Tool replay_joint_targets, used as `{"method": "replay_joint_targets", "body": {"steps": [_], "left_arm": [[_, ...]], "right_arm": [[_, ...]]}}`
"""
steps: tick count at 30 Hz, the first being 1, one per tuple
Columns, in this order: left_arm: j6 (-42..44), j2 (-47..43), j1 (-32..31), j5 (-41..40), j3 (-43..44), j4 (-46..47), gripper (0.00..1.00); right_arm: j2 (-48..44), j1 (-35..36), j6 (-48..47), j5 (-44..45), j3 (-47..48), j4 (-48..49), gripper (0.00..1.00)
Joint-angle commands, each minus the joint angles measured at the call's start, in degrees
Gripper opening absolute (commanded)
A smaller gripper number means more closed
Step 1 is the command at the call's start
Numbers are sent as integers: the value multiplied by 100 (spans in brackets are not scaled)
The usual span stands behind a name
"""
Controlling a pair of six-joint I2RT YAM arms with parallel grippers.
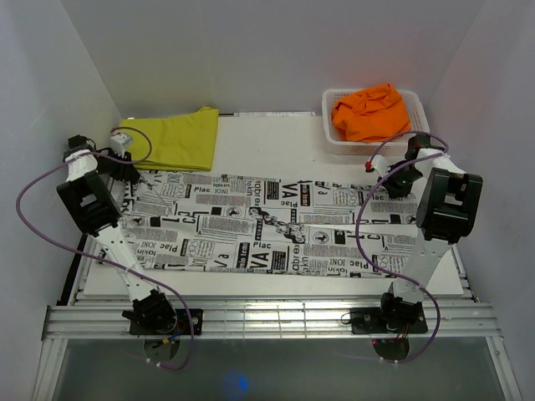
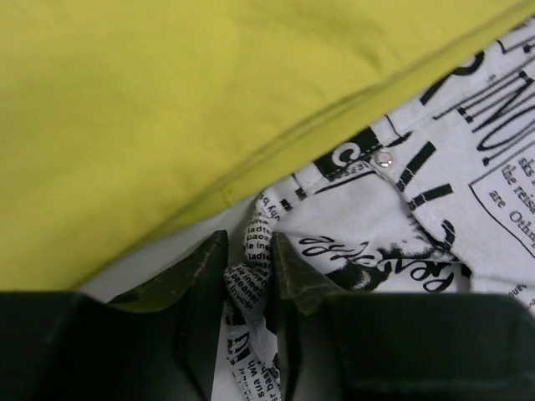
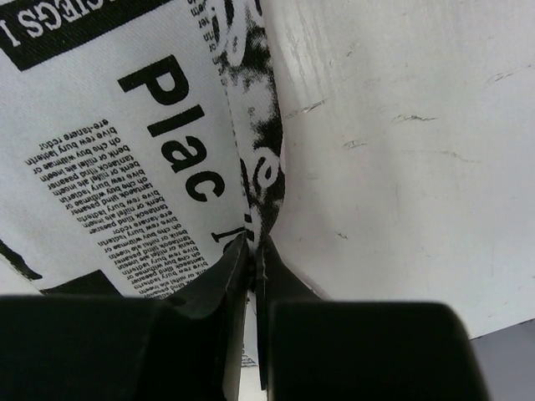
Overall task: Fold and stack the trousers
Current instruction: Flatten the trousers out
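Observation:
The newspaper-print trousers (image 1: 267,224) lie spread lengthwise across the table. My left gripper (image 1: 129,171) is closing on a bunched corner of them at the far left, by the waist button (image 2: 384,159); the cloth (image 2: 251,267) shows between the fingers. My right gripper (image 1: 399,182) is shut on the far right hem edge (image 3: 255,192). The yellow trousers (image 1: 177,138) lie folded at the back left, also filling the left wrist view (image 2: 167,109). The orange trousers (image 1: 374,111) sit crumpled in the basket.
A white lattice basket (image 1: 418,109) stands at the back right. White walls close in on both sides and the back. The table's white top (image 3: 401,150) shows beside the hem. Purple cables loop off both arms.

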Motion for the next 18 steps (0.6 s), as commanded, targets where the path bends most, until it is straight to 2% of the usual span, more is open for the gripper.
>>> {"method": "replay_joint_targets", "body": {"steps": [1,5,9,10,12,14,18], "left_arm": [[982,-284,63,-153,-715,-859,35],[1658,-723,90,-459,-1357,-992,27],[1766,-724,72,-776,-1183,-1009,26],[1766,-628,46,-821,-947,-1035,34],[1957,-531,20,-926,-744,-1175,60],[2195,-531,-33,-1014,-646,-1176,74],[2933,-531,-200,-1374,-427,-1395,75]], "right_arm": [[-67,-201,-341,493,-249,228,8],[-277,-209,-561,536,-363,211,8],[-340,-218,-649,537,-311,193,8],[-340,-218,-658,528,-285,158,8],[-322,-218,-641,510,-197,141,8],[-305,-218,-641,501,-161,79,8],[-305,-218,-675,519,-126,53,8]]}}
